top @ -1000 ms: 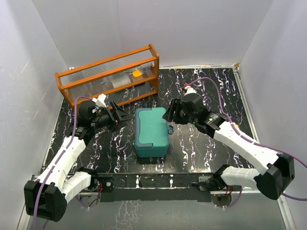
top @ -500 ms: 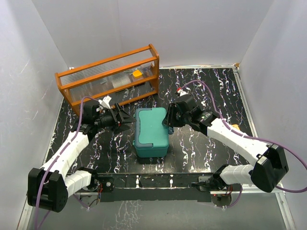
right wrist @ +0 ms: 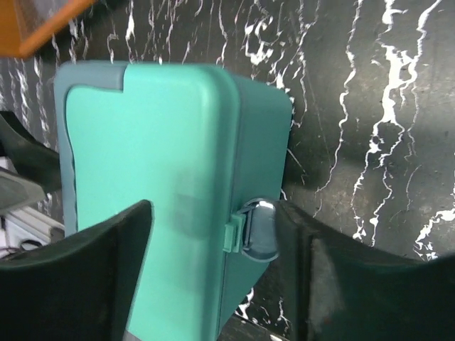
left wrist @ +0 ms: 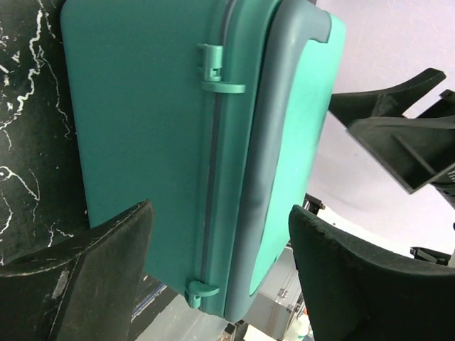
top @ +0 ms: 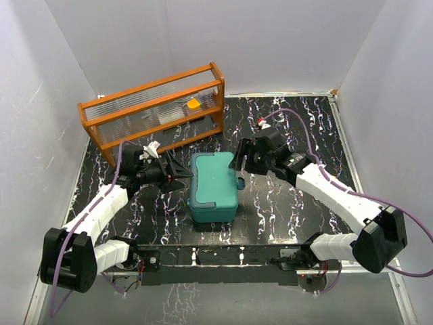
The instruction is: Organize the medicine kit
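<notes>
The medicine kit is a teal-green box lying shut in the middle of the black marbled table. My left gripper is open at its left side. In the left wrist view its jaws straddle the hinged edge of the kit, one finger low by the base and one above the lid. My right gripper is open at the kit's right side. In the right wrist view the gripper has one finger over the lid and the other near the small grey latch.
An orange-brown wooden rack with clear ribbed panels stands at the back left, with a small orange item inside. White walls enclose the table on three sides. The right arm's cable loops over the back right.
My left gripper has moved down beside the kit's hinge side. My right gripper closed in on the latch side, narrowed its jaws, then opened them wider again.
</notes>
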Motion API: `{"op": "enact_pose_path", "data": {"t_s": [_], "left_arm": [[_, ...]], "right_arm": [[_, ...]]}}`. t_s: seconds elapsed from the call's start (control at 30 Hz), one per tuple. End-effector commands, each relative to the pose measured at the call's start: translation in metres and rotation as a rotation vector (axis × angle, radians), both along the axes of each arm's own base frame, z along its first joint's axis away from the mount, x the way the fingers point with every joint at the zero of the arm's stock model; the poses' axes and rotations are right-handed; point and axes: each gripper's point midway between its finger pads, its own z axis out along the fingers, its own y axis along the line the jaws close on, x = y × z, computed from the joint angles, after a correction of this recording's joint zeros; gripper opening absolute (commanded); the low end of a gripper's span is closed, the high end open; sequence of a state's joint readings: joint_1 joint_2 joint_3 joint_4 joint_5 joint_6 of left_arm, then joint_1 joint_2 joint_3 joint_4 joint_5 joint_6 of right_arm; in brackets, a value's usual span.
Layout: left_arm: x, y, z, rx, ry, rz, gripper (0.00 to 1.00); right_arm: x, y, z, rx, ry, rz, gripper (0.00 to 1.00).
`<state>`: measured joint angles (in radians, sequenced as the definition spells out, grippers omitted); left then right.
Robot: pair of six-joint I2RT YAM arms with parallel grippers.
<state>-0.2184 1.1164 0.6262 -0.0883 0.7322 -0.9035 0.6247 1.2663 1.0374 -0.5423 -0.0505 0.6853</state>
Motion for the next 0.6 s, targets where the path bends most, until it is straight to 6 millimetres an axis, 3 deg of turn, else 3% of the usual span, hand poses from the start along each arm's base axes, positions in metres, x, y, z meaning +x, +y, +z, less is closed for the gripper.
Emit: {"op": "enact_pose_path", "data": {"t_s": [0.0, 0.1, 0.23, 0.57], "left_arm": [[0.0, -0.001, 0.001, 0.015, -0.001, -0.017, 0.74], [0.0, 0.0, -0.002, 0.019, 0.008, -0.016, 0.75], [0.001, -0.002, -0.003, 0.018, 0.009, -0.019, 0.75], [0.002, -0.009, 0.002, -0.006, -0.004, -0.034, 0.77]], "right_arm": [[0.013, -0.014, 0.03, 0.096, -0.064, -0.047, 0.74], [0.01, -0.013, 0.034, 0.193, -0.072, -0.017, 0.89], [0.009, -0.011, 0.031, 0.259, -0.073, 0.002, 0.98], [0.012, -0.012, 0.003, 0.397, -0.008, -0.068, 0.98]]}}
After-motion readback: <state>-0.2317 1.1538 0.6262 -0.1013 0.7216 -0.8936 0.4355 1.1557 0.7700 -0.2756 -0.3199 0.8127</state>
